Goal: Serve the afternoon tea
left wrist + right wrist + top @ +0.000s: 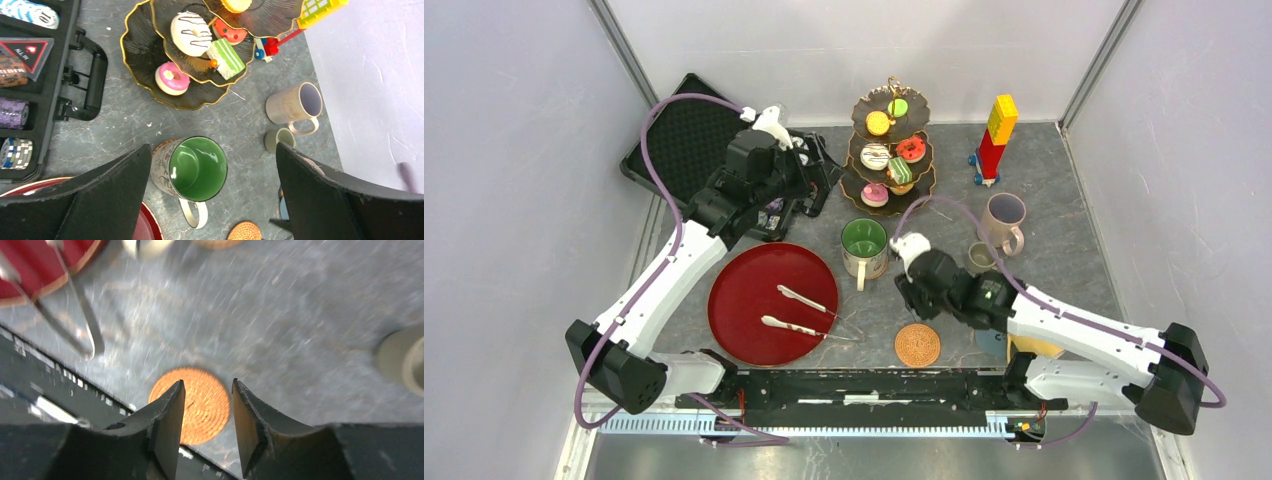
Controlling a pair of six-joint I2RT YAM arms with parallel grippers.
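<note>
tabletop (1059, 190): grey marbled, bears coaster (917, 344) | walls (514, 150): pale, three sides

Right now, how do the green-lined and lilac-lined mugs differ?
The green-lined mug is green inside with a patterned outside; the lilac-lined mug is lilac inside and plain outside. The green-lined mug stands by the red tray, the lilac-lined mug by the small grey mug. Both stand upright and empty.
</note>
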